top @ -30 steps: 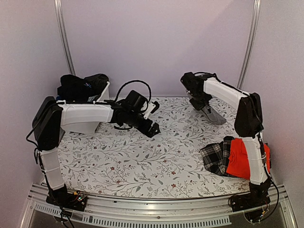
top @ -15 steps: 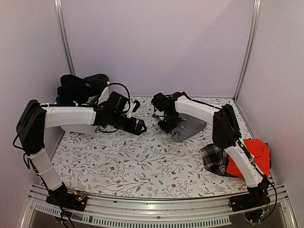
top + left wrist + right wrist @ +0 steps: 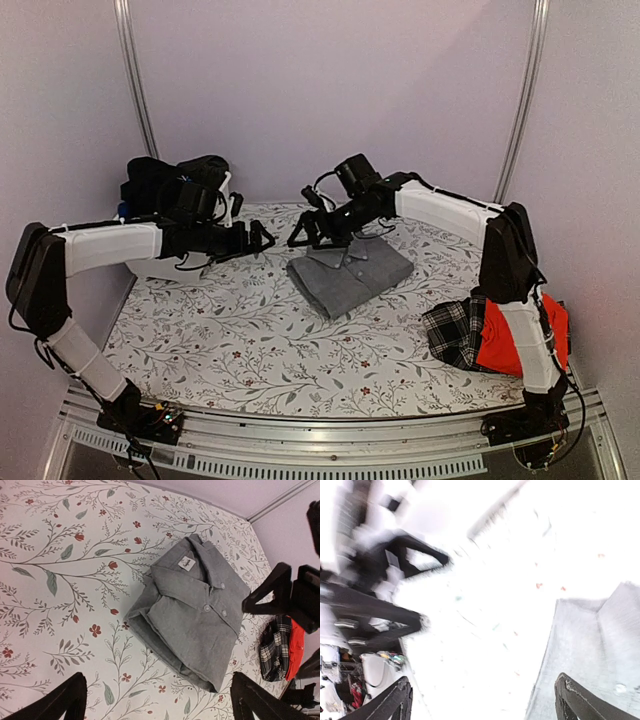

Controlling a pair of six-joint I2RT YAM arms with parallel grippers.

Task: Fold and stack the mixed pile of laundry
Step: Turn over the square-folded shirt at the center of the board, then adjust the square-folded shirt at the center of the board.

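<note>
Grey shirt (image 3: 350,272) lies folded (collar showing) beside spread left claw (image 3: 262,238), right claw (image 3: 305,232).

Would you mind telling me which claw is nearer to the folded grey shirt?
Right. The right claw hovers open at the far edge of the grey shirt; the left claw hangs farther left, clear of it.

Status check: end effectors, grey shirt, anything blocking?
Left end effector open, empty; right end effector open, empty. Folded grey shirt flat on table, centre. Plaid cloth and red shirt at right edge; nothing lying between.
</note>
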